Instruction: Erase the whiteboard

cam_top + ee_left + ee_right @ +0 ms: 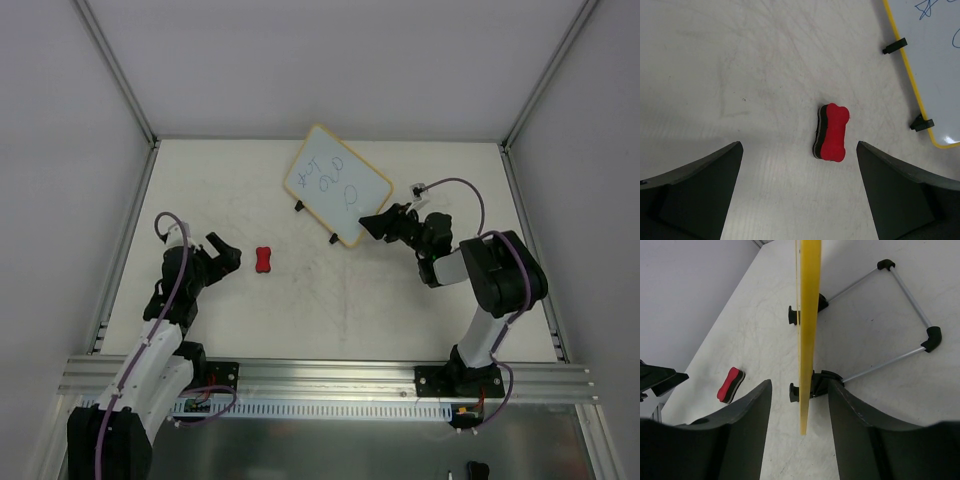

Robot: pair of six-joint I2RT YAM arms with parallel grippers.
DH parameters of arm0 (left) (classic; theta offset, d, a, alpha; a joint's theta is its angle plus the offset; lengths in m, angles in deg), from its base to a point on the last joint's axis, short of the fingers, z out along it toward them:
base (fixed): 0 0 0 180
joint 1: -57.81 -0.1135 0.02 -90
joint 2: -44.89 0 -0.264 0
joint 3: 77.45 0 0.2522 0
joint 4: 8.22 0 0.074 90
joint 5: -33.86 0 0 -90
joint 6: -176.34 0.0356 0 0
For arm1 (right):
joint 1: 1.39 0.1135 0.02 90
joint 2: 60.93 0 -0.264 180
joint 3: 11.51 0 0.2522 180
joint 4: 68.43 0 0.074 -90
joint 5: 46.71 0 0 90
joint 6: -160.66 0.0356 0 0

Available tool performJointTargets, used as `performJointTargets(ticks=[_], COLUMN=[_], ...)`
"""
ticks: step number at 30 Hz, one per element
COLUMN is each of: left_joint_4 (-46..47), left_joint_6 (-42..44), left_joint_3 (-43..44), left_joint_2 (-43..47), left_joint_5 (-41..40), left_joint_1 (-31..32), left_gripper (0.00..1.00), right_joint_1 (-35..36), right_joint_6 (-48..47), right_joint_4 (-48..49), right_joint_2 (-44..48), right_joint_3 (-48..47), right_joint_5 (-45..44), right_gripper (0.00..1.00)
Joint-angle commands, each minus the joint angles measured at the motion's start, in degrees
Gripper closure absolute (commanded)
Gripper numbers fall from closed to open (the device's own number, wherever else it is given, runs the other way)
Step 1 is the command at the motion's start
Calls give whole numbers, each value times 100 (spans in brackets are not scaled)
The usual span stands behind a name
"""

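Note:
The whiteboard [337, 183] stands tilted at the back centre, with a yellow frame, black feet and blue scribbles on it. The red bow-shaped eraser [264, 260] lies flat on the table, left of the board. My left gripper [225, 252] is open and empty just left of the eraser. In the left wrist view the eraser [832, 134] lies ahead of the open gripper [799, 150], nearer the right finger. My right gripper [385, 222] is open at the board's right corner. In the right wrist view the gripper [800, 390] straddles the board's yellow edge [807, 315] with gaps on both sides.
The board's wire stand [900, 305] with black corner pieces rests on the table behind it. The eraser [730, 385] and my left gripper [660, 377] show at the left of the right wrist view. White walls enclose the table [300, 310] on three sides.

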Motion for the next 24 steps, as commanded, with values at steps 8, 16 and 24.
performJointTargets(ticks=[8, 16, 24], left_joint_4=[495, 495, -154], left_joint_6=[63, 88, 246], left_joint_3=[848, 1305, 1709], left_joint_2=[-1746, -2487, -2407], left_joint_5=[1000, 1405, 167], left_joint_1=[34, 43, 648], left_gripper=[1, 1, 1], right_joint_1=[0, -17, -26], right_joint_6=[-163, -190, -181], right_joint_4=[1015, 1015, 1033], right_joint_2=[-134, -275, -407], right_joint_3=[-259, -312, -338], right_joint_5=[173, 164, 111], right_gripper=[56, 68, 95])
